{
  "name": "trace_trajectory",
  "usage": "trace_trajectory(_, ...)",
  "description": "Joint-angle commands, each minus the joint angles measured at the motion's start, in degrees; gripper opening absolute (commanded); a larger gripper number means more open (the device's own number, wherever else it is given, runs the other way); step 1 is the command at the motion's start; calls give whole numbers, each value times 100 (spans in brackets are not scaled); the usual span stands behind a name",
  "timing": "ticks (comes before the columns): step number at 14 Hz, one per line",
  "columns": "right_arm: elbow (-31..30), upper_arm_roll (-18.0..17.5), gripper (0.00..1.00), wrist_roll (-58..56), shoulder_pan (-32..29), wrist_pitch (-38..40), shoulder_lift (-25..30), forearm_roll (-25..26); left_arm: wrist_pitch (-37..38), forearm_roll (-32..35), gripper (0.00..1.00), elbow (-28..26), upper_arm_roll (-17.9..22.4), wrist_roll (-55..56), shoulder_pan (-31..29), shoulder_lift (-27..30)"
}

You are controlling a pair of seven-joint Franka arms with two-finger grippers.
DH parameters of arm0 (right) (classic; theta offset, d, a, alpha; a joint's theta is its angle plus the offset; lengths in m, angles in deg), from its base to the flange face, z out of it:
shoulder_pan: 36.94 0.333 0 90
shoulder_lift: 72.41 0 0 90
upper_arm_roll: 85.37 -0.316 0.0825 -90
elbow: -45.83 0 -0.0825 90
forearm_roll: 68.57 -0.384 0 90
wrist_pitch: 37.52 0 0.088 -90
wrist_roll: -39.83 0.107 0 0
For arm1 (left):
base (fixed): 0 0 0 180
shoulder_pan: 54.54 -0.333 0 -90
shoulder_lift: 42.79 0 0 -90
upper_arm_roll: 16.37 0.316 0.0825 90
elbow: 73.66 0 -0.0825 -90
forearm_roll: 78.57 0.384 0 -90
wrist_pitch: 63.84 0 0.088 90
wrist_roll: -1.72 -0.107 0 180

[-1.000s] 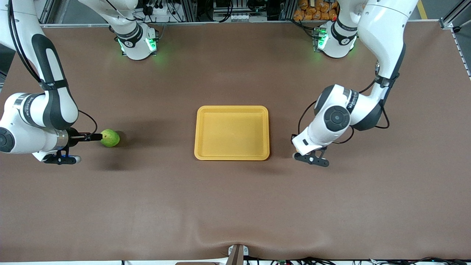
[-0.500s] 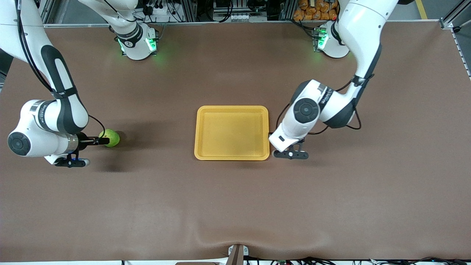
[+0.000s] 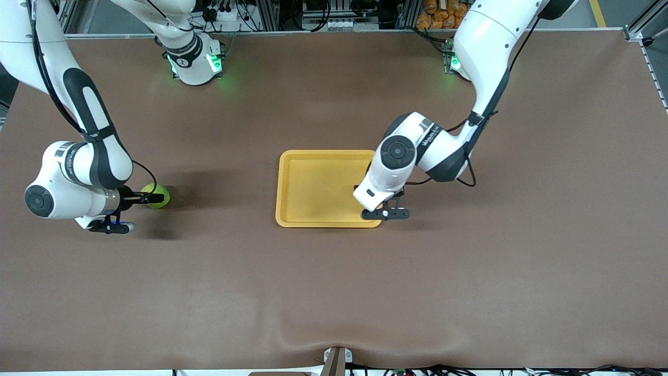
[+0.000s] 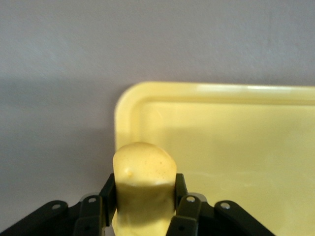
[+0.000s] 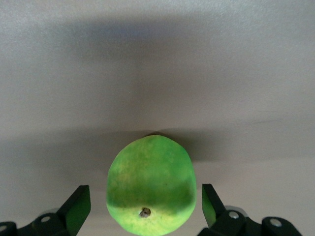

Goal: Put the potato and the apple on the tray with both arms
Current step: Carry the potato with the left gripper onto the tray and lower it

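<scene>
Two fruits of the task appear, each at one end effector. Potato [image 4: 144, 189]: yellow-orange lump clamped between the closed fingers of the left end effector [image 4: 144, 206], held in the air over the corner of the tray [image 3: 292, 180] that lies toward the left arm's end of the tabletop and nearest the front camera; in the front view the potato itself is hidden under the left arm's wrist, where the left end effector [image 3: 385, 212] shows only as a black bracket above the tray's rim. Tray: yellow-orange, shallow, rectangular with rounded corners, lying flat at the middle of the brown tabletop [image 3: 334, 292], nothing resting in it. Apple [image 3: 156, 196]: bright green, resting on the tabletop well apart from the tray, toward the right arm's end. Right end effector [image 5: 144, 206]: low at the apple, fingers [image 5: 78, 209] spread wide on either side of the fruit with a gap visible on each side, stem dimple facing the wrist camera; no grip made. Right end effector [image 3: 142, 198] also seen in the front view, its black fingers at the apple.
</scene>
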Motion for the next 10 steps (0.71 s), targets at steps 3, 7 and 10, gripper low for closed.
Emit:
trace_trajectory(3,-404,-57,100,-67,-122,-407,101,-91,137,139,11,237,93,263,258,-243)
trace_trajectory(7,-396,-57,12,-451,-121,-390,110,-82,137,420,13,237,85,465,337,-375)
trace_trajectory(10,-195,-57,0,-884,-148,-171,110,-91,137,429,14,237,85,466,346,-393)
